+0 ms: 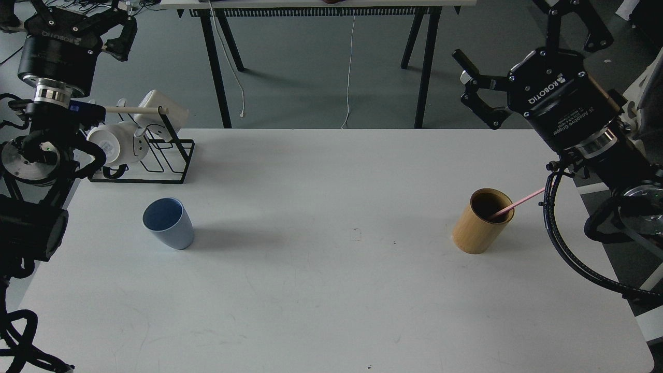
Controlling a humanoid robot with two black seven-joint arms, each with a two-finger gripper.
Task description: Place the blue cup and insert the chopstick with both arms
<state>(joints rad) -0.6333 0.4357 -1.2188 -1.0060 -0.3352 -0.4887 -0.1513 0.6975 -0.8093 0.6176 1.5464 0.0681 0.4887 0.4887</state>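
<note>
Nothing done yet: blue cup (168, 223) unplaced, chopstick (518, 203) sits in the bamboo holder (481, 221), left tool (83, 23) and right tool (474, 90) both spread wide, empty.

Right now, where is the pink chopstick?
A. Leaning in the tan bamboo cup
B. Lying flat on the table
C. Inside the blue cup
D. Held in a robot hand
A: the pink chopstick sticks out of the tan bamboo cup, while the blue cup stands empty on the left.

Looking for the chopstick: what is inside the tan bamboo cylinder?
A thin pink chopstick leans inside the tan bamboo cylinder, sticking out over its right rim. Its lower end and the cylinder's bottom are hidden in shadow.
</note>
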